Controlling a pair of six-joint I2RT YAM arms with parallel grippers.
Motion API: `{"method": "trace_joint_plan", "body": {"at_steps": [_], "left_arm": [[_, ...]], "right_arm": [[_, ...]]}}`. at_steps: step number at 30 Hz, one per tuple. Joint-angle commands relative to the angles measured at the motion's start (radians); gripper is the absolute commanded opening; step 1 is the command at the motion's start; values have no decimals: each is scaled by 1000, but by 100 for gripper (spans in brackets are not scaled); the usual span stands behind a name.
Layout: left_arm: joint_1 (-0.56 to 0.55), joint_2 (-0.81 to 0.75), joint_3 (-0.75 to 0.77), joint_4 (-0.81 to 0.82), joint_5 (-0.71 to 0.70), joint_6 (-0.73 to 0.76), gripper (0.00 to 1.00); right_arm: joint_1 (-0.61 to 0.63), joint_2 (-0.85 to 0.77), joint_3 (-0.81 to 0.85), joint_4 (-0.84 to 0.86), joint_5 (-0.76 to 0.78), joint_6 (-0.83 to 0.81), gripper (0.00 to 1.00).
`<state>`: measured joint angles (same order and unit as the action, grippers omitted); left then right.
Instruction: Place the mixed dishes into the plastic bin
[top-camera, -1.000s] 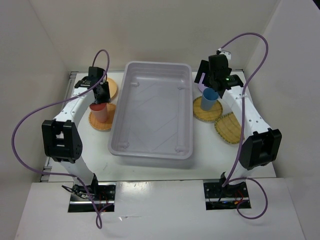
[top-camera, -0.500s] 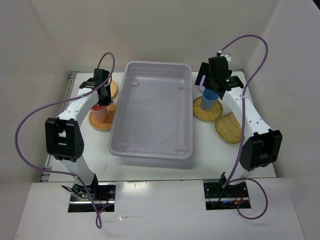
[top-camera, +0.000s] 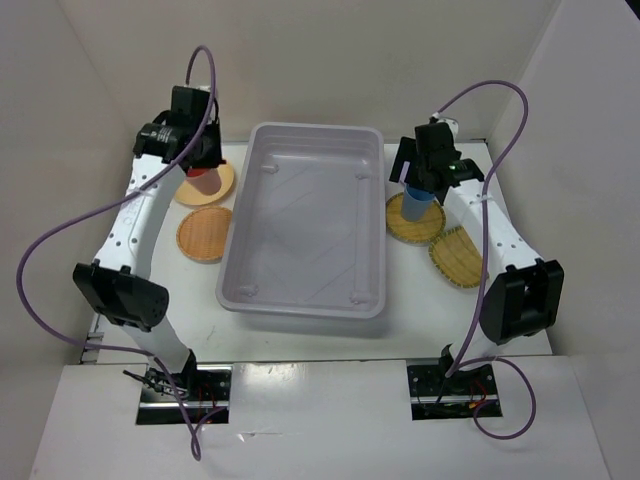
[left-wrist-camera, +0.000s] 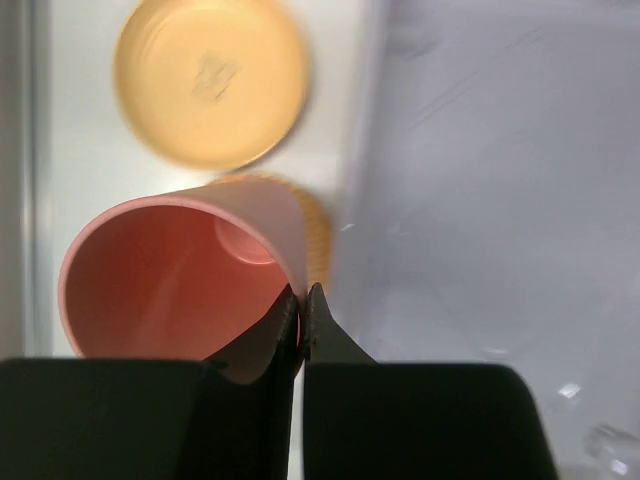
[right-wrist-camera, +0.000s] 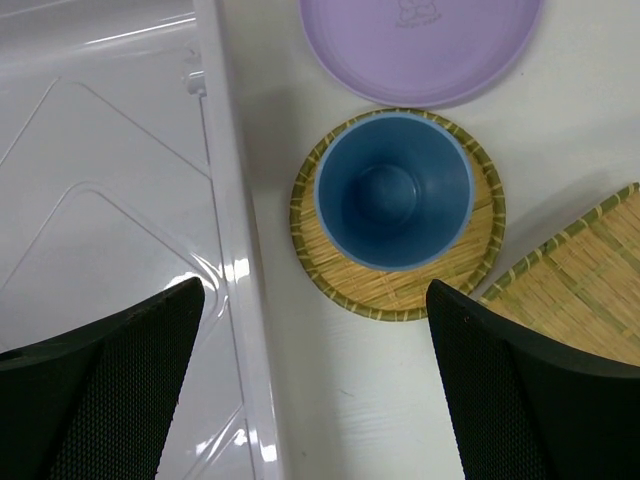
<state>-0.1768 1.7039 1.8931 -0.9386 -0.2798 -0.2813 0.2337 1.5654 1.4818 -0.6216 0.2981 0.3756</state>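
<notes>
My left gripper (top-camera: 202, 168) is shut on the rim of the salmon-pink cup (top-camera: 203, 182), one finger inside the wall and one outside (left-wrist-camera: 302, 300). The pink cup (left-wrist-camera: 180, 280) hangs above the table at the back left, over an orange-tan plate (top-camera: 207, 188) (left-wrist-camera: 210, 80). The plastic bin (top-camera: 302, 309) (left-wrist-camera: 500, 200) lies in the middle with nothing in it. My right gripper (top-camera: 420, 178) (right-wrist-camera: 315, 295) is open above the blue cup (top-camera: 420, 207) (right-wrist-camera: 393, 190), which stands upright on a round yellow woven plate (top-camera: 412, 228) (right-wrist-camera: 400, 285). A lavender plate (right-wrist-camera: 420, 50) lies just beyond it.
A woven orange-tan plate (top-camera: 204, 234) lies bare left of the bin. A second yellow woven plate (top-camera: 460, 257) (right-wrist-camera: 590, 290) lies right of the blue cup. The bin's wall (right-wrist-camera: 225, 200) runs close beside the blue cup. White walls enclose the table on the left, right and back.
My left gripper closed on the pink cup's rim and lifted it off the woven plate, moving up and toward the back. The right arm has barely moved.
</notes>
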Motion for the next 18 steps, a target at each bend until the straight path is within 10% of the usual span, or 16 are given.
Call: {"method": "trace_joint_plan", "body": {"at_steps": [1,8,18], "left_arm": [[-59,-38,167,-107,173,53,0],[-228,-15,89,-5,526,33,0],[-572,51,-18,37,233,13,0]], "right_arm": [[-25,2,-6,39,-20,-35,96],[-80,62,3,92,-140,-35,92],[-105,177,78,102,-197,-26,90]]}}
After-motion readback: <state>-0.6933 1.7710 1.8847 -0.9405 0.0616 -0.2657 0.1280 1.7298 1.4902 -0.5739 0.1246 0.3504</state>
